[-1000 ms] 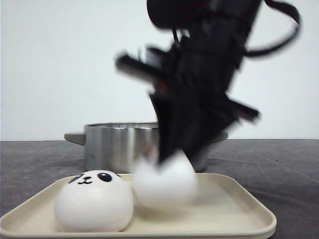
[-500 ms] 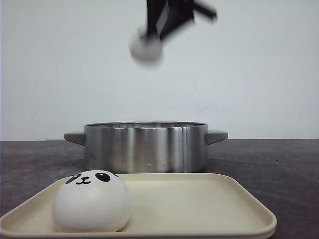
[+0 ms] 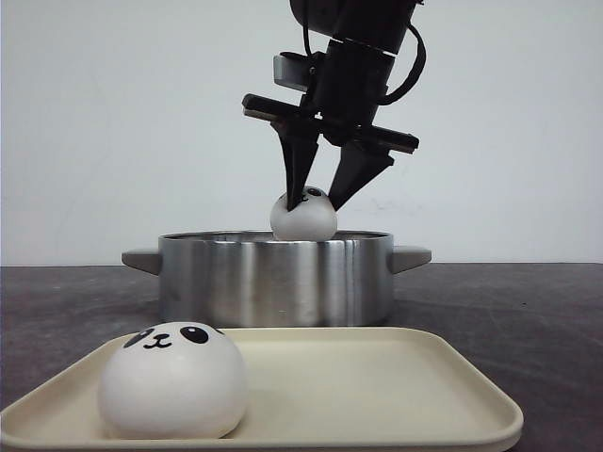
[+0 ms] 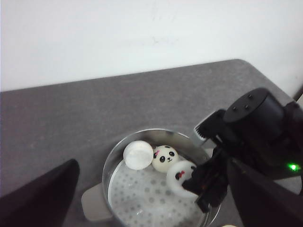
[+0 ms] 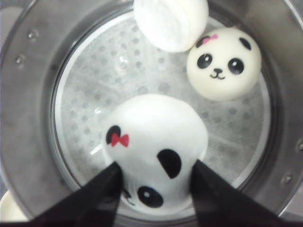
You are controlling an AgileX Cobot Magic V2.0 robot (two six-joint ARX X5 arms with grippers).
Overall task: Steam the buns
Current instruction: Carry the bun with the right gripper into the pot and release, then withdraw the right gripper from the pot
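Observation:
My right gripper [image 3: 318, 200] is opening around a white panda bun [image 3: 303, 217] with a red bow and lets it go just above the rim of the steel pot [image 3: 273, 278]. In the right wrist view this bun [image 5: 156, 139] sits between the fingers [image 5: 90, 198] over the perforated steamer plate. Two more buns lie inside at the pot's wall: one face up [image 5: 222, 61], one turned over [image 5: 170, 21]. A fourth bun [image 3: 172, 379] sits on the left of the cream tray [image 3: 396, 391]. My left gripper [image 4: 151, 189] is open and empty, high above the pot [image 4: 111, 170].
The pot has side handles [image 3: 412, 256] and stands behind the tray on a dark grey table [image 3: 528, 320]. The right arm [image 4: 258, 137] reaches over the pot's edge in the left wrist view. A white wall is behind.
The right gripper lifted the bun off the tray, swung it high, and has come down with it over the pot. The other tray bun stayed put.

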